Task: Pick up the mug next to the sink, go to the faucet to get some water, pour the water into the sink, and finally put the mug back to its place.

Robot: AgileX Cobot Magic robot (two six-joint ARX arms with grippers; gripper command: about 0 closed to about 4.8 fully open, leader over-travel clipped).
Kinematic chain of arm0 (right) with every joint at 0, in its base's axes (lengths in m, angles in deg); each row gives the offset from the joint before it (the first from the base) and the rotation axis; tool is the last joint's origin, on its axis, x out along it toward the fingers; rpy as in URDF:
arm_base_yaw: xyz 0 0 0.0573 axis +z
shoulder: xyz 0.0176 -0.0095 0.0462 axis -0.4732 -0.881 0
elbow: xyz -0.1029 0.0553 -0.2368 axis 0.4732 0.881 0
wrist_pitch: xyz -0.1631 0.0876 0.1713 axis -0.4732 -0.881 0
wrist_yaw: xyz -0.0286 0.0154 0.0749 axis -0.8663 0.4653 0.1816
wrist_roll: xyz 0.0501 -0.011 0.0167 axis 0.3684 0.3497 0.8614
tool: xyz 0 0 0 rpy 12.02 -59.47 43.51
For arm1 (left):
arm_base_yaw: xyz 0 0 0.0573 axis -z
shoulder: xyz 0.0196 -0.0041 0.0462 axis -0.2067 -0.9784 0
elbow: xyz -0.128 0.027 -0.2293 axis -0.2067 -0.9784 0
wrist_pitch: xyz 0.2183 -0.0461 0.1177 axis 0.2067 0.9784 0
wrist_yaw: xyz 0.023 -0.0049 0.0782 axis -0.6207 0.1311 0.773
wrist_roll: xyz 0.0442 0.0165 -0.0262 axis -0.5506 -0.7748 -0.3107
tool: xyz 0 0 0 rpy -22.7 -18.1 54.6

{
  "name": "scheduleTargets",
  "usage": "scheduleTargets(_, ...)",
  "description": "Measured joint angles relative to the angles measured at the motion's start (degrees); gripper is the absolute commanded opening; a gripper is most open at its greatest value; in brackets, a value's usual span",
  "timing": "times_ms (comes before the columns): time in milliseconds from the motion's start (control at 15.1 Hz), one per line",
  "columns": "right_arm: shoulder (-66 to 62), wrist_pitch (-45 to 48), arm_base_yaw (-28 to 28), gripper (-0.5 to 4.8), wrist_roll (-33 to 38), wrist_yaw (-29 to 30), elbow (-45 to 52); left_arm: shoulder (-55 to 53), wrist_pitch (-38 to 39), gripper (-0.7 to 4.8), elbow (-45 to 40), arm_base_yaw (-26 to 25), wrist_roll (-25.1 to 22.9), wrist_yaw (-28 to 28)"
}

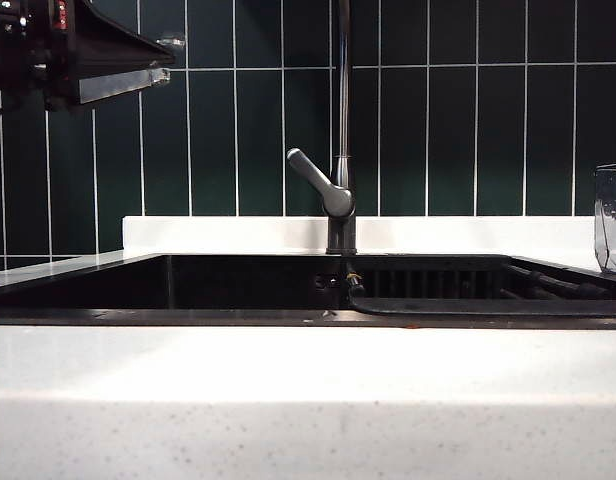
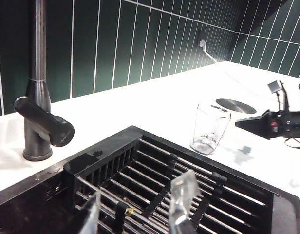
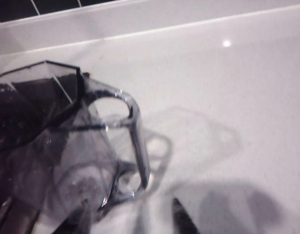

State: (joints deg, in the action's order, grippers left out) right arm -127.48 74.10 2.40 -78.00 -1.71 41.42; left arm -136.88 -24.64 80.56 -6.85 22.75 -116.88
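The left gripper hangs part open, high at the sink's left end. The right gripper, apparently spread, is still approaching the mug, on open counter beside the sink's rim.

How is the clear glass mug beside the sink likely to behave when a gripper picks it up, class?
The mug looks rigid and probably brittle, being clear glass. Its smooth faceted sides may be slippery. Its thick base suggests that it is fairly heavy low down, so it should resist tipping, standing upright on the flat white counter.
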Motion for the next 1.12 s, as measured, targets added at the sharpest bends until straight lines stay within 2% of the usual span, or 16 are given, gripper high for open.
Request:
scheduleTargets(330,-9.7,10.8,0.0,2.15,1.2,0.3,0.0,0.0,0.0,1.84,0.0,0.0,0.0,0.0)
scheduleTargets(396,-11.1,12.5,0.0,2.35,1.2,0.9,0.0,0.0,0.0,1.84,0.0,0.0,-0.1,0.0)
scheduleTargets(462,-14.0,16.8,0.5,2.35,1.4,1.2,0.0,0.0,0.0,1.84,0.0,0.0,-0.4,0.0)
scheduleTargets(925,-24.2,30.9,2.8,2.34,1.7,1.0,-0.2,0.0,0.0,1.84,0.1,0.0,-1.1,0.0)
scheduleTargets(1123,-26.3,33.1,2.8,2.34,1.7,1.0,-0.9,0.0,0.0,1.84,0.2,0.0,-1.1,0.0)
